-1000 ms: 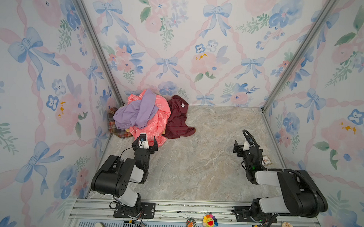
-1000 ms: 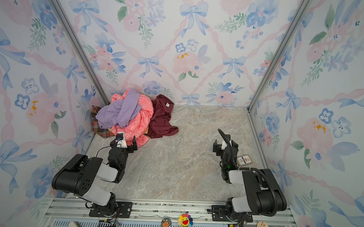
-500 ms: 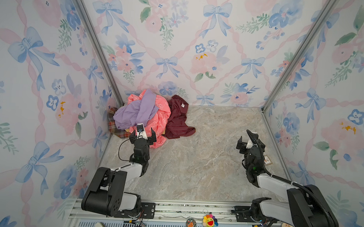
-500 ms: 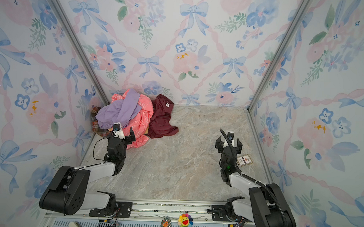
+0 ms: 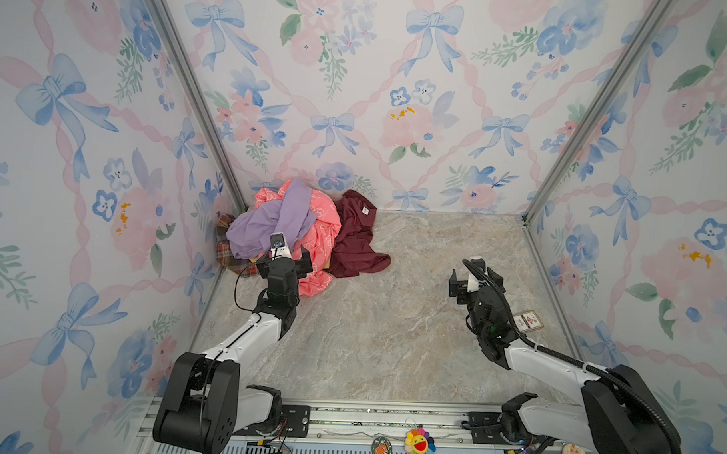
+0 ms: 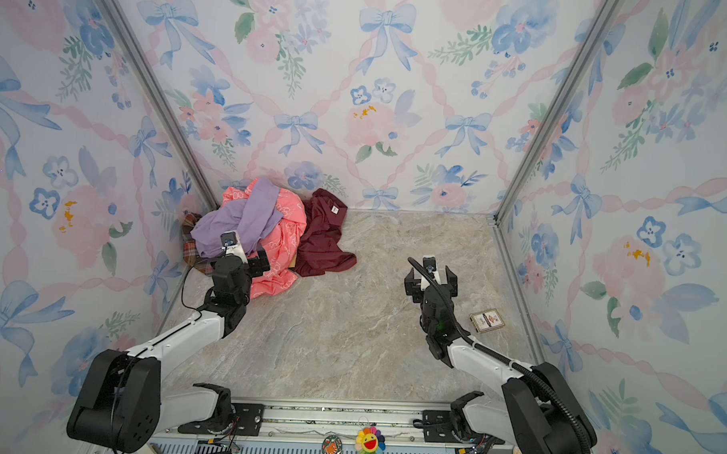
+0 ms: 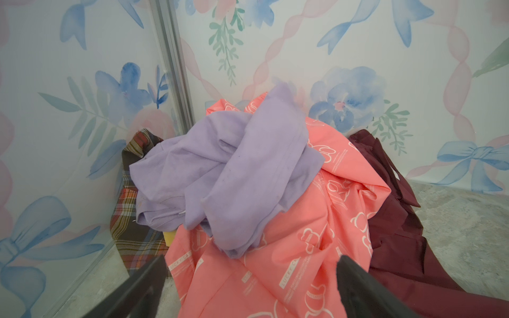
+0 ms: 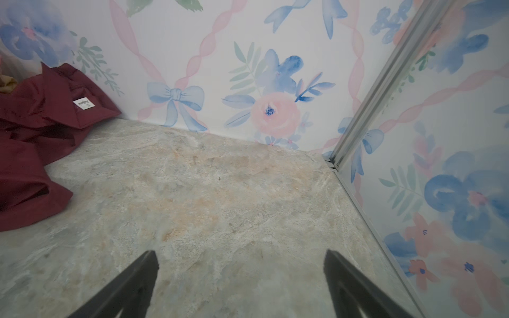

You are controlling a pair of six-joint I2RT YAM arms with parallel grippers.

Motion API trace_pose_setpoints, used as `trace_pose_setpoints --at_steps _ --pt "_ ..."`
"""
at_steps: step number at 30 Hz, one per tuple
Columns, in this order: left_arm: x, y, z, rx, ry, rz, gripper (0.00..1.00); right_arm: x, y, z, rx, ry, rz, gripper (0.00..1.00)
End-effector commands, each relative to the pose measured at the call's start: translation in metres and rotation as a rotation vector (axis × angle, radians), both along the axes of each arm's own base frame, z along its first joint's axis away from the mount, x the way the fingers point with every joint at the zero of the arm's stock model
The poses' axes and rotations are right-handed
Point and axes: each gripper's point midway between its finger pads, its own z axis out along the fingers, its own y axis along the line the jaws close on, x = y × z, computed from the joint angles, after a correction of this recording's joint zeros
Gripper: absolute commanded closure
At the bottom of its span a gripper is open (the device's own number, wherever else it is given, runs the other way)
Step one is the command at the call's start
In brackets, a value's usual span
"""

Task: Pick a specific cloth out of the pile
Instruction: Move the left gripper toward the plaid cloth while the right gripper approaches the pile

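The cloth (image 5: 227, 256) (image 6: 192, 251), plaid in brown, red and yellow checks, lies at the bottom of the pile (image 5: 295, 234), pressed into the far left corner of the worktop (image 5: 371, 320). It sits under and to the left of the lilac garment (image 5: 270, 225) (image 6: 237, 223). Only its left edge and near corner show past that garment, as the left wrist view (image 7: 129, 228) makes plain.

The lilac garment (image 7: 234, 170) is crumpled on top of the heap. A small strip of yellow fabric (image 7: 169, 238) peeks out beneath its near edge.

The left claw (image 5: 284, 263) (image 7: 249, 264) hangs just in front of the lilac garment, spread wide and holding nothing. Its fingers (image 7: 355, 283) frame the near fold of the pink cloth; whether they touch it cannot be told.

That pink cloth (image 5: 322, 218) (image 7: 316, 234), coral with white outline print, lies under the lilac garment and spills out to its right and toward the front. The maroon garment (image 5: 355, 240) (image 8: 33, 132), with a white tag (image 5: 365, 211) (image 8: 84, 103), is further right of the lilac garment, against the pink cloth and flat on the worktop.

Well to the right of the lilac garment, the right claw (image 5: 474, 282) (image 8: 241, 254) stands released above bare worktop, gripping nothing. A small printed card (image 5: 527, 321) (image 6: 487, 320) lies furthest right, near the side wall.
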Motion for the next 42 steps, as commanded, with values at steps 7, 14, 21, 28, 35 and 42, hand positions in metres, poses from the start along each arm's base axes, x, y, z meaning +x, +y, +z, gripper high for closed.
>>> trace_pose_setpoints --at_steps 7,14,21,28,35,42 --pt "0.013 0.002 0.002 -0.083 0.117 0.03 0.02 -0.011 0.067 0.028 0.118 0.046 0.196 0.02" --pt "0.015 0.017 0.001 -0.157 0.135 0.089 0.02 -0.012 0.121 0.044 0.145 0.079 0.296 0.02" --pt "0.014 0.035 0.006 -0.245 0.127 0.146 0.03 -0.017 0.184 0.04 0.134 0.151 0.432 0.01" --pt "0.011 0.062 0.006 -0.328 0.116 0.221 0.07 -0.016 0.235 0.047 0.166 0.191 0.514 0.01" --pt "0.0 0.093 -0.006 -0.363 0.115 0.345 0.11 -0.003 0.267 0.059 0.209 0.209 0.54 0.01" --pt "-0.013 0.13 -0.047 -0.399 0.199 0.52 0.18 0.0 0.268 0.056 0.229 0.225 0.516 0.01"
